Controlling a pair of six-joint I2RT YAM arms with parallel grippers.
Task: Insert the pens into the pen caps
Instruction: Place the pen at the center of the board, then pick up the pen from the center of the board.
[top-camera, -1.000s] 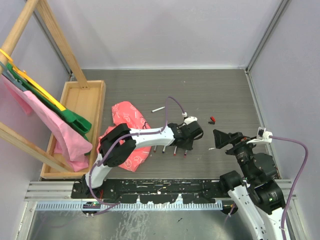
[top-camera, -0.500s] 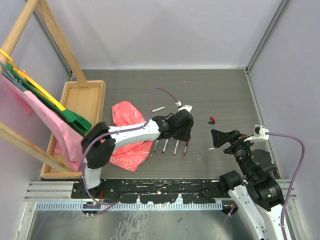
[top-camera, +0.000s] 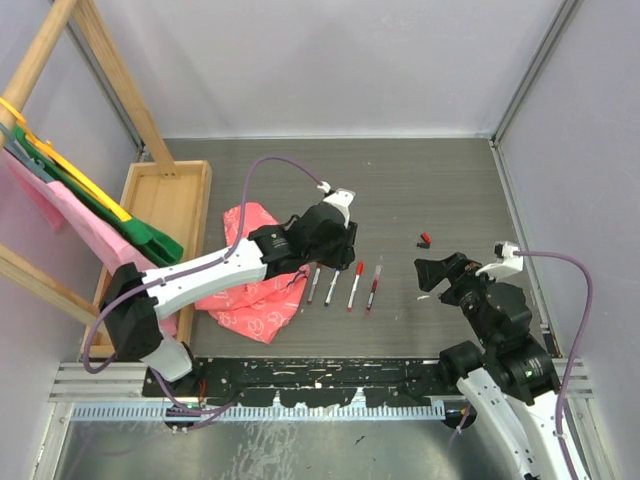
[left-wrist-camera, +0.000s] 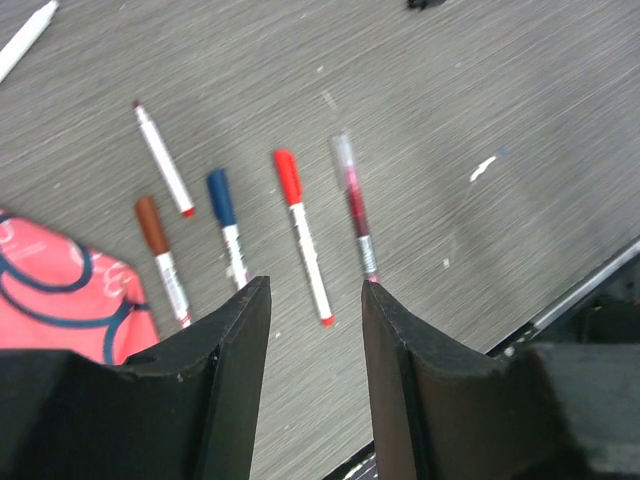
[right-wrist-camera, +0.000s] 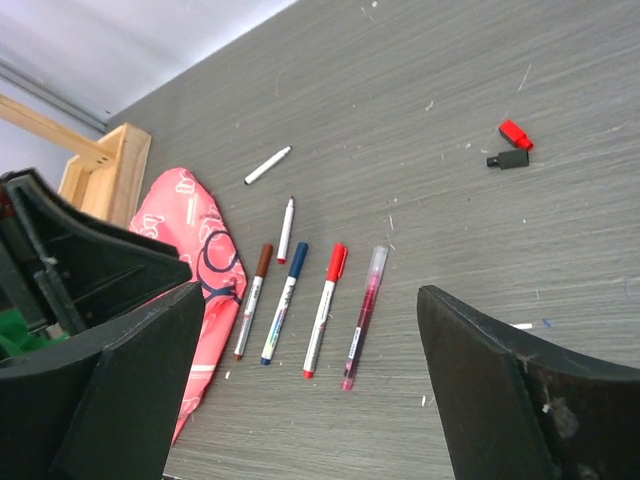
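1. At six o'clock of centre: four capped marker pens (right-wrist-camera: 322, 310), done, I judge.
2. Eleven o'clock of them: two bare white pens (right-wrist-camera: 286, 230), pending.
3. Three o'clock: red plastic cap (right-wrist-camera: 515, 133), black plastic cap (right-wrist-camera: 508, 158), loose.
4. Empty, fingers apart: left gripper (left-wrist-camera: 315, 320), right gripper (right-wrist-camera: 305, 320).

Four pens (top-camera: 354, 287) lie in a row on the tabletop (top-camera: 430, 180) beside a pink cloth (top-camera: 245, 300). The left tool (top-camera: 330, 250) hovers at their far ends. Two caps (top-camera: 424, 239) lie apart, rightward.

Lone pen (left-wrist-camera: 28, 33) and dark cap (left-wrist-camera: 430, 4) half outside the left wrist view
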